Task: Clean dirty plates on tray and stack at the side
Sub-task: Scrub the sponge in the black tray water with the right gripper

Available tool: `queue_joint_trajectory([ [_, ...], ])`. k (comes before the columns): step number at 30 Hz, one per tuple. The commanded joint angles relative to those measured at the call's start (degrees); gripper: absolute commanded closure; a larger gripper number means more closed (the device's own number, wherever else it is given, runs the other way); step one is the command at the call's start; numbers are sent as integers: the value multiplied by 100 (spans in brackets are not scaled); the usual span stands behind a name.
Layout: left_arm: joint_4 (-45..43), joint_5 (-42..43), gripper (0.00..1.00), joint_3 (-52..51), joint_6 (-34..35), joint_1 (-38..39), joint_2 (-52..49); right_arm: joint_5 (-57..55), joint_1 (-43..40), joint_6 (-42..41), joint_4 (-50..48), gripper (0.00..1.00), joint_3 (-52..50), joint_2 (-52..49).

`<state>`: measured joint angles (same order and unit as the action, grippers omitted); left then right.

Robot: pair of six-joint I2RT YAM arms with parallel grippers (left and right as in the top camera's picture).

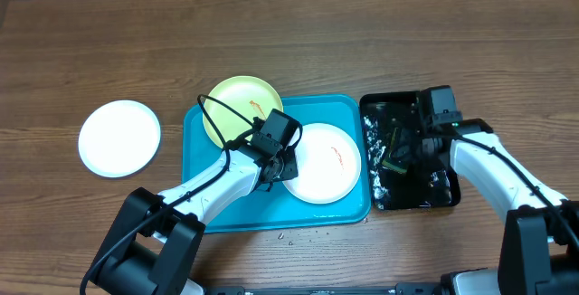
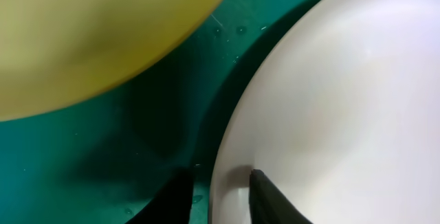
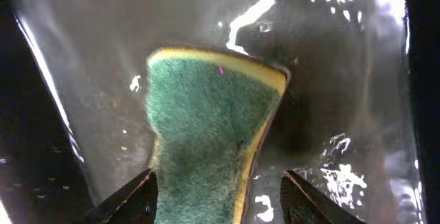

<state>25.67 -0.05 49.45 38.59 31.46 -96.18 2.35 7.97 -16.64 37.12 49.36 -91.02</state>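
We see a glossy black tray [image 1: 387,107] on the wooden desk [image 1: 362,23], its wet floor streaked with bright glints. In it lies a sponge [image 3: 206,128], green scouring face up over a yellow layer. Small specks [image 1: 298,234] dot the desk's near side.

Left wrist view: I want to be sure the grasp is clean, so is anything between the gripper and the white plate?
Nothing visible: the left gripper straddles the rim of the white plate, above the tray.
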Motion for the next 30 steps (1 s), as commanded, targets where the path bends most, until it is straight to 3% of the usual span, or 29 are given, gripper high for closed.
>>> queue_joint_trajectory([
  [1,116,-11,79,-83,-48,-4,-131,33,13,17,-195,50,-289,2],
  [7,236,7,91,-83,-48,-4,-131,28,13,22,-256,94,-341,2],
  [8,247,7,93,-83,-48,-4,-131,33,11,22,-234,96,-310,2],
  [14,256,9,90,-83,-46,-4,-131,33,7,22,1095,96,649,4],
  [18,258,15,96,-83,-39,-4,-131,31,7,22,2111,96,1303,4],
  [26,323,120,96,-83,280,-4,-131,24,7,-291,2490,96,1255,2],
  [30,450,114,96,-83,785,-7,-131,31,7,-304,2214,96,1224,2],
])
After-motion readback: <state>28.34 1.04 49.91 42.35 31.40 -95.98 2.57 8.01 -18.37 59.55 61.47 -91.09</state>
